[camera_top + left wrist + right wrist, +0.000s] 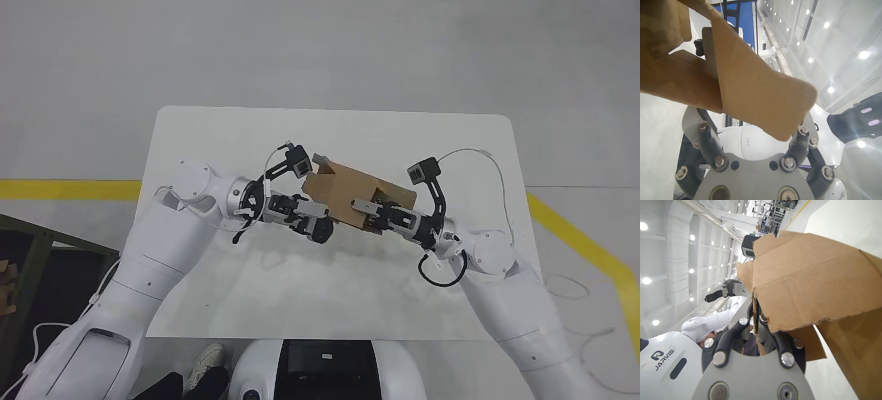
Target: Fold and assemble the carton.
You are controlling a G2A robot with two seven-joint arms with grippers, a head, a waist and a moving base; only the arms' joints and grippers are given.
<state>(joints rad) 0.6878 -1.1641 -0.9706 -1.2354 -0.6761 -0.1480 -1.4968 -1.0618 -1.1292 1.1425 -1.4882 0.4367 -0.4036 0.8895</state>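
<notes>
A brown cardboard carton (352, 188), partly unfolded, is held above the middle of the white table (330, 290). My right gripper (368, 212) holds the carton's near right side. In the right wrist view its two fingers (749, 311) are pinched on a thin cardboard edge, and the carton's creased panel (810, 279) rises above them. My left gripper (316, 222) sits at the carton's near left corner. In the left wrist view its fingers (802, 136) are spread wide, and a loose flap (761, 94) lies across the gap without being squeezed.
A thin white cable (492, 175) runs across the table's right part, behind the right arm. Bare tabletop lies in front of and behind the carton. Yellow floor tape (60, 188) runs past both sides of the table.
</notes>
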